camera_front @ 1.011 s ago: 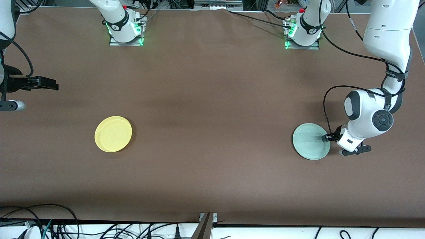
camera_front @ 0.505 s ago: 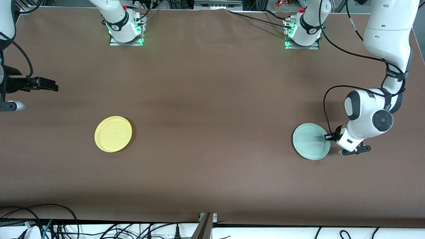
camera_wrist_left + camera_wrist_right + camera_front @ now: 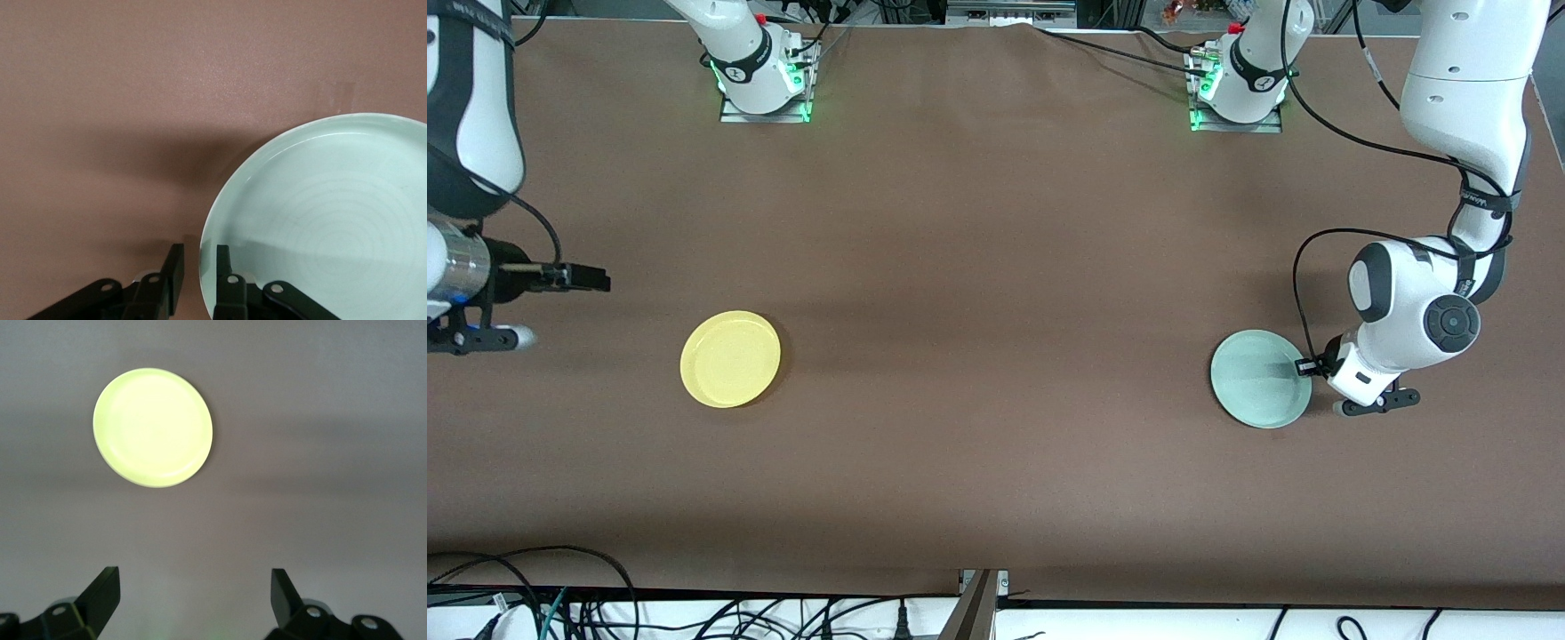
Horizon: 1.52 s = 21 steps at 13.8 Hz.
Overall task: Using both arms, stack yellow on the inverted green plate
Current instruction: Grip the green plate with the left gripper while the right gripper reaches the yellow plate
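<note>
The pale green plate (image 3: 1260, 379) lies rim-up at lower right of the front view, and my left gripper (image 3: 197, 267) straddles its rim, one finger inside, one outside. The yellow plate (image 3: 730, 358) sits lower left, untouched; my right gripper (image 3: 193, 590) hangs spread wide over bare brown table (image 3: 996, 293). Only the left wrist view shows faint rings in the green glaze.

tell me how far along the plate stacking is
Early. Done: nothing stacked; the green plate sits right side up. In hand: nothing yet; the left pincer is part open around its rim at the left arm's end. The right pincer hangs open over bare table beside the yellow plate. Left: flipping green, then lifting yellow onto it.
</note>
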Tool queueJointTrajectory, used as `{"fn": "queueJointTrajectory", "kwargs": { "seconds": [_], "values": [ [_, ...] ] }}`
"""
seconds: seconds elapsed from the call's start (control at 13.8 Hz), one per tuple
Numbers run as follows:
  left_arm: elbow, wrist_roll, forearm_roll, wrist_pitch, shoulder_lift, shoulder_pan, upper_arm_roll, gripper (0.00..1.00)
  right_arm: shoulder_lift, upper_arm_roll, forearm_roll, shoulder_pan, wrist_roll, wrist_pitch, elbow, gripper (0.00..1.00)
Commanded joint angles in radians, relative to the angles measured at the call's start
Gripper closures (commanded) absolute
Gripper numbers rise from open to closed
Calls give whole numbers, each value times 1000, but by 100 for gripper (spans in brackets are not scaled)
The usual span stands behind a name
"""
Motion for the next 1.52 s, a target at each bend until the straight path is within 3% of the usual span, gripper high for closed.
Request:
{"fn": "queueJointTrajectory", "kwargs": {
  "seconds": [0.0, 0.29, 0.79, 0.94, 1.44],
  "values": [
    [8, 7, 33, -21, -8, 3, -2, 74, 44, 10, 16, -13, 2, 87, -34, 0],
    [8, 9, 33, -21, -5, 1, -2, 75, 45, 10, 22, -13, 3, 259, -175, 0],
    [8, 7, 33, -21, -1, 0, -2, 75, 81, 9, 120, -33, 5, 608, -388, 0],
    [8, 7, 33, -21, -1, 0, -2, 75, 103, 9, 169, -34, 3, 647, -402, 0],
    [8, 9, 33, -21, 6, -2, -3, 74, 181, 10, 209, -48, 0, 783, -422, 0]
  ]
}}
